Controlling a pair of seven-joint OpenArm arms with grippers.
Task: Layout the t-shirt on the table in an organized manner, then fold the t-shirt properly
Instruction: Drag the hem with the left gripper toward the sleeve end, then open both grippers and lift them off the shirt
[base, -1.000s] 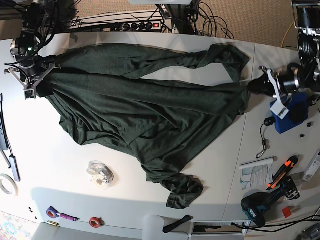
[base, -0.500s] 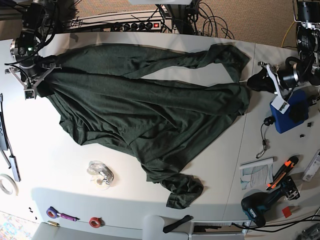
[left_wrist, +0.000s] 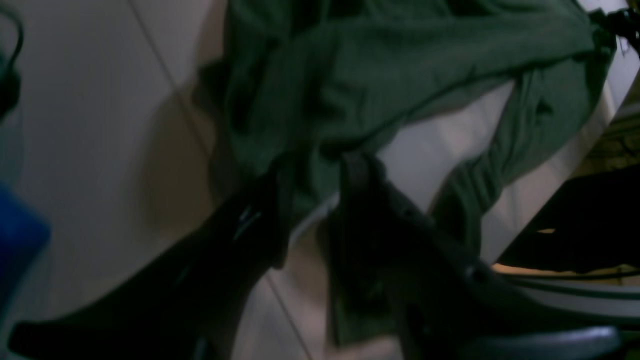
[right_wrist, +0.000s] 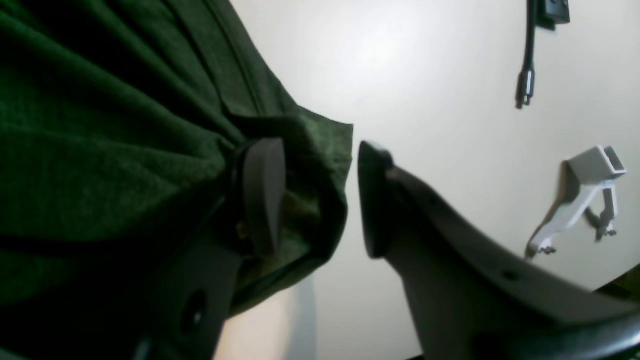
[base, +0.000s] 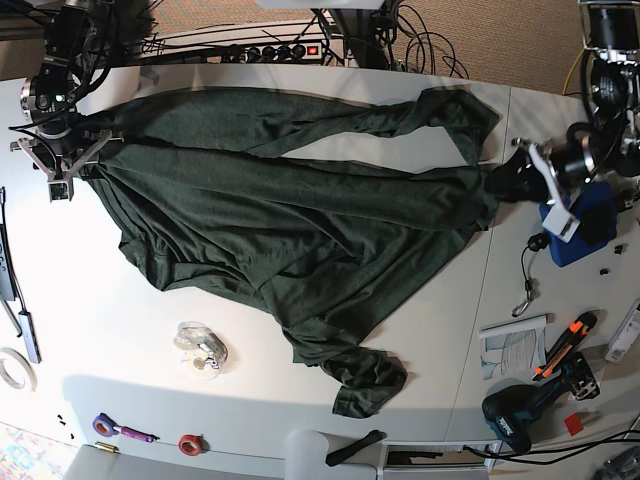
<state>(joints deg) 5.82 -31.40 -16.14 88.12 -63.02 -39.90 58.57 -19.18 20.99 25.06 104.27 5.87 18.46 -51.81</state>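
Observation:
The dark green t-shirt (base: 300, 220) lies spread and wrinkled across the white table (base: 100, 330), with one sleeve bunched near the front edge. At its left corner my right gripper (base: 78, 160) stands open. In the right wrist view the t-shirt's edge lies behind one of that gripper's (right_wrist: 317, 150) fingers (right_wrist: 262, 195) and fills most of the gap between them. My left gripper (base: 505, 180) sits at the shirt's right edge. Its wrist view shows the left gripper (left_wrist: 317, 165) with jaws apart and a strip of t-shirt (left_wrist: 375, 75) lying loose between them.
A blue box (base: 585, 225), a drill (base: 520, 415), an orange knife (base: 565, 360) and paper (base: 512, 345) crowd the right panel. A clear plastic lump (base: 203, 345) and tape rolls (base: 190, 443) lie at the front left. A white bracket (right_wrist: 580, 200) sits near my right gripper.
Both grippers have opened and let go of the shirt's corners. The left corner has slackened onto the table, and the left gripper has shifted slightly toward the shirt.

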